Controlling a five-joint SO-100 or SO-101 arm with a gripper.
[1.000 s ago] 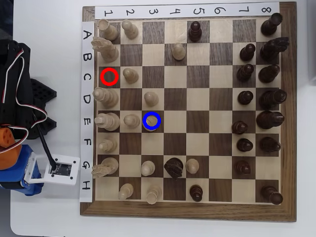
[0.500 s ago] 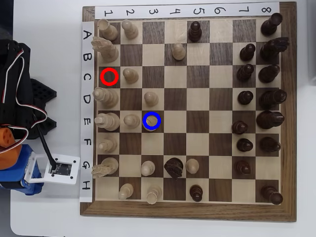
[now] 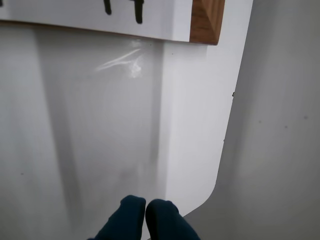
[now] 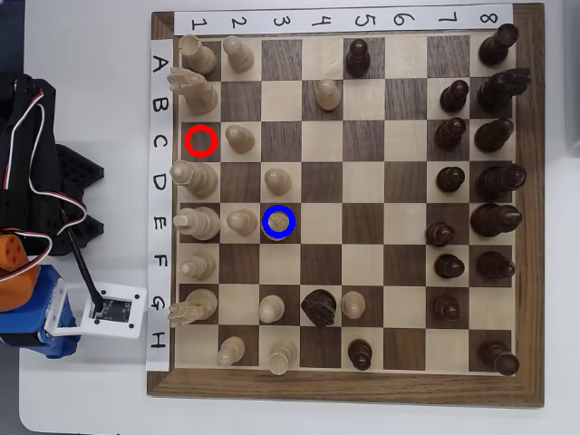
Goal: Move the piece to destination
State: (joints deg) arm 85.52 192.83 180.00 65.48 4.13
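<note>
Nothing has moved since the earlier frame: the piece (image 4: 278, 222) already sits inside the blue circle (image 4: 279, 222), and the closed, empty gripper (image 3: 145, 207) rests off the chessboard (image 4: 344, 390), so no further move seems needed.

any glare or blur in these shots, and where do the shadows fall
Wrist view: a bright glare streak on the white table below the board's corner; the tool tips look soft and out of focus; broad vertical shadow bands. Overhead view: sharp, evenly lit, only short shadows beside the chess pieces.
</note>
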